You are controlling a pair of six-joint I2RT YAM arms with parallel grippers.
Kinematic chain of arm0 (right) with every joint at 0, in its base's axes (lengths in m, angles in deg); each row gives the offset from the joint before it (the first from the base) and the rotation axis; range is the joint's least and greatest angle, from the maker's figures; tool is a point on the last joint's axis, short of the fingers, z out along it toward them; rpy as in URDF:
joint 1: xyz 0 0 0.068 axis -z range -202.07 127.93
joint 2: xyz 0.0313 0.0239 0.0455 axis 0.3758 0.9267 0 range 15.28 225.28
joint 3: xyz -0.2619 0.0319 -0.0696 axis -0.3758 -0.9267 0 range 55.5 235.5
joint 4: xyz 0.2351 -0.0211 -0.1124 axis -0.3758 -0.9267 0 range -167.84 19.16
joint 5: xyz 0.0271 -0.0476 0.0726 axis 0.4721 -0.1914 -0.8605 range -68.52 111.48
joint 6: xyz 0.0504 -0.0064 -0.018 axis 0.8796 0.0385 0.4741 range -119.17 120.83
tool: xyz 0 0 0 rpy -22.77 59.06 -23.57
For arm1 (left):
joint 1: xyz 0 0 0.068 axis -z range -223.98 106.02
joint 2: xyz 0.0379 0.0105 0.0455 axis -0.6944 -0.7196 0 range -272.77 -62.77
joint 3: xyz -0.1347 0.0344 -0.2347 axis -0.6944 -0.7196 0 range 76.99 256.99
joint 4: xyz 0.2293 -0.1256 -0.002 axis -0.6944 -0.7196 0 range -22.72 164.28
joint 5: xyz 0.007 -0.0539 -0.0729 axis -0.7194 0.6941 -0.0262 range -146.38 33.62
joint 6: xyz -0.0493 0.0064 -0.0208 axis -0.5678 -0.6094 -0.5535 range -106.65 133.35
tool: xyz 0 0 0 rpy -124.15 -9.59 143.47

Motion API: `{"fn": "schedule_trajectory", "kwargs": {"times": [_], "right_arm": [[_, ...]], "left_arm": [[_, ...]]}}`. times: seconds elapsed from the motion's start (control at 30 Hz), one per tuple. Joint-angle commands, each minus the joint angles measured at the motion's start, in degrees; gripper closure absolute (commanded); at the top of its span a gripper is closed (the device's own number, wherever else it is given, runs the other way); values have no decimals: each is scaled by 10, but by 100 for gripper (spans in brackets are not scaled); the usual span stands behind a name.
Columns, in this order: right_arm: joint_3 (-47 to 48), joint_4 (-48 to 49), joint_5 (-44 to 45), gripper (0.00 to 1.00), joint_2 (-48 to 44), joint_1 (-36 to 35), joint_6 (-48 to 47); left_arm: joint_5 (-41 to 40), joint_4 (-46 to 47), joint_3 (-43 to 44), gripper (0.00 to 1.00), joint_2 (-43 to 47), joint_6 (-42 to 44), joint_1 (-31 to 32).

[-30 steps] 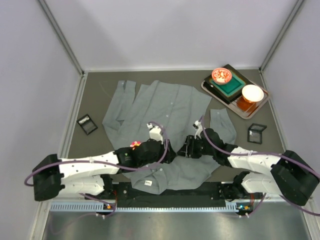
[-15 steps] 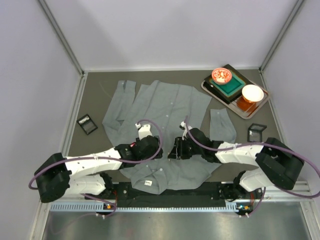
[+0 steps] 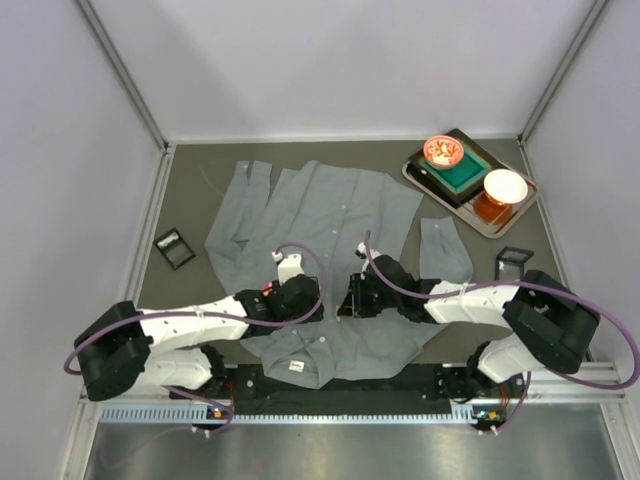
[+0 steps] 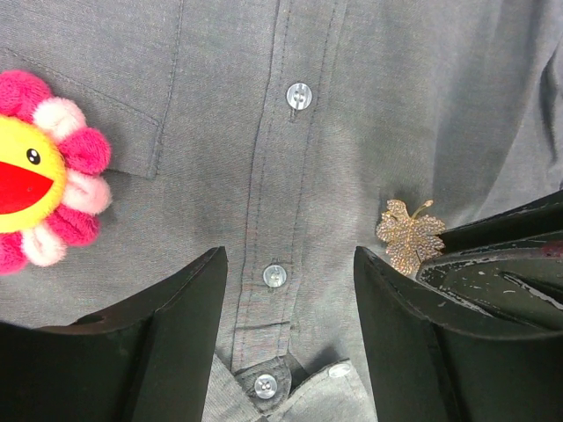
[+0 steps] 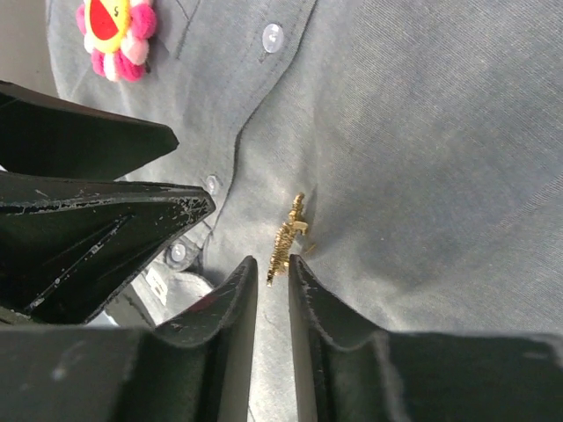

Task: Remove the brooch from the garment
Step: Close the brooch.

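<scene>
Your garment (image 3: pixel 335 205), the grey button-up shirt, lies spread flat on the dark table (image 3: pixel 185 185) with its collar toward the arm bases. The brooch (image 4: pixel 410 236) is a small gold leaf, glittery and veined, with a thin curled stem. It is pinned to the shirt front just beside the button placket, on the opposite side from a pink-and-yellow smiling flower pin (image 4: pixel 40 171) that sits by the chest pocket seam.

Your left gripper (image 4: pixel 288 264) stands wide, one finger on each side of the placket, with a pale button (image 4: pixel 275 276) between them and nothing held. In the right wrist view the brooch (image 5: pixel 286 237) shows edge-on, standing slightly off the cloth. Your right gripper (image 5: pixel 270 264) is drawn down to a narrow slit, and the leaf's lower end sits right at the mouth of that slit. You cannot tell whether the pads are actually pinching it. From overhead, both grippers face each other over the shirt's chest with a gap between, and the brooch shows as a small gold speck at the right gripper's fingertips.
</scene>
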Motion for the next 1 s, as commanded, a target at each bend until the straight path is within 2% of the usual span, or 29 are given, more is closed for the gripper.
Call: {"fn": "schedule_trajectory", "kwargs": {"times": [0.0,0.1,0.23,0.47,0.53,0.67,0.83,0.97], "right_arm": [[13,-7,18,84,-3,-7,4],[8,-4,9,94,-1,-7,19],[-4,20,-17,99,7,-5,61],[-50,119,-86,100,29,3,148],[-62,189,-122,100,54,5,185],[-74,253,-160,100,58,7,213],[-79,215,-191,100,-14,49,223],[-70,184,-237,100,-64,110,170]], "left_arm": [[4,24,2,36,-14,-2,-2],[4,25,2,36,-19,-2,-2],[2,25,-2,36,-22,-7,-1],[-1,27,-10,35,-1,-4,-2],[-1,24,-10,34,8,1,-1],[-2,16,-8,31,70,31,-2],[14,31,13,30,140,141,-2],[-3,-2,79,33,150,160,-9]]}}
